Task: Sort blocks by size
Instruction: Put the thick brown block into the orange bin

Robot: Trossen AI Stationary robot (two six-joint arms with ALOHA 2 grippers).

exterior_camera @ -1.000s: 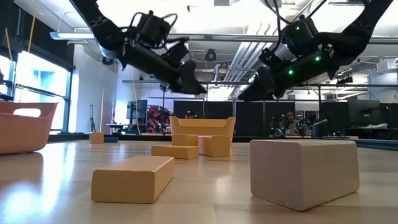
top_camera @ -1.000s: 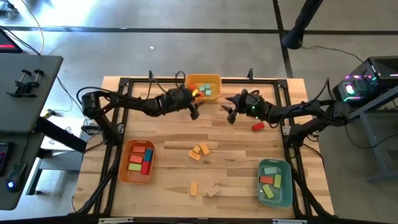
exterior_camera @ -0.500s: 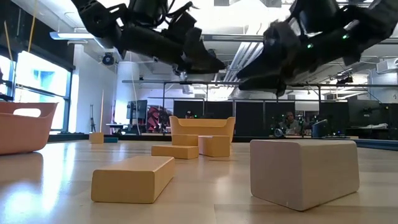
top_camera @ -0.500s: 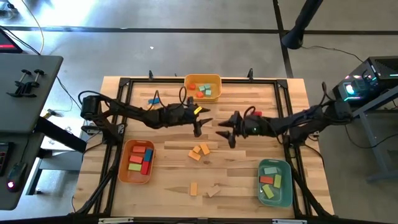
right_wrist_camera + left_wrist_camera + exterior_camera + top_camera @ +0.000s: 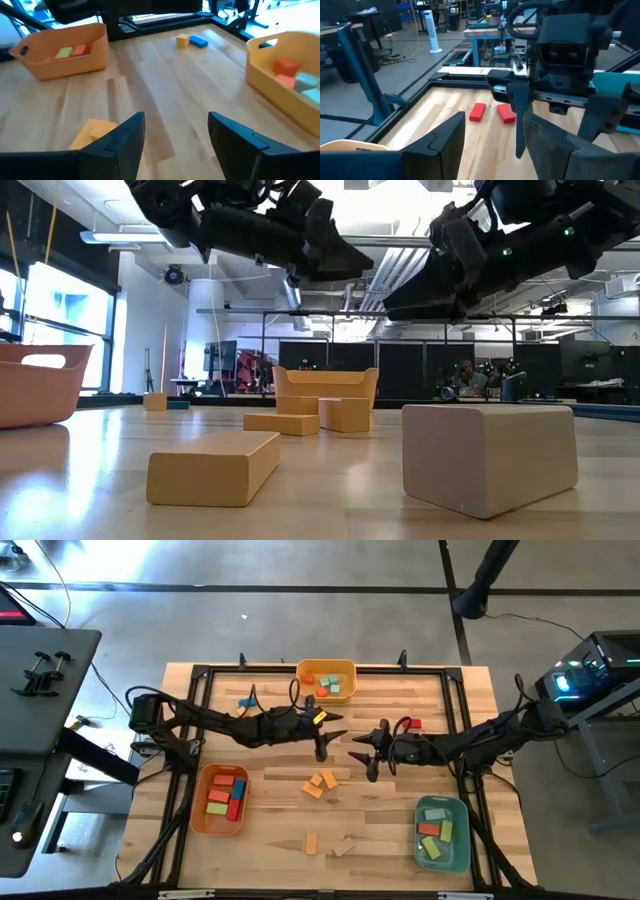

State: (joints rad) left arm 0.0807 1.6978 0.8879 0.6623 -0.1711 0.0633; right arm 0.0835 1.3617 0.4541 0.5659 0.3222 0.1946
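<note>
Both arms reach toward the table centre and face each other, tips near but apart, both above the surface.

Left gripper (image 5: 327, 743): fingers part open, nothing between them. Its wrist view looks past the empty gap at the right arm's wrist and two red blocks (image 5: 492, 112) lying side by side on the wood near the table's far right frame.

Right gripper (image 5: 366, 757): fingers also part open, empty. Its wrist view shows bare table (image 5: 165, 95) between the fingers, with an orange block (image 5: 94, 132) just past the fingertip.

Blocks:
- Loose cluster of orange blocks (image 5: 321, 783) at table centre, just in front of both grippers.
- One orange block (image 5: 311, 842) and a pale block (image 5: 343, 847) near the front edge; in the low view these are the bar (image 5: 214, 466) and the big block (image 5: 488, 453) closest to the camera.
- A blue and a yellow block (image 5: 247, 700) lie together at the back left.

Bins:
- Yellow bin (image 5: 327, 680), back centre, holds red, orange and teal blocks.
- Orange bin (image 5: 220, 800), front left, holds green, red and blue blocks.
- Teal bin (image 5: 441, 832), front right, holds teal, red and green blocks.
</note>
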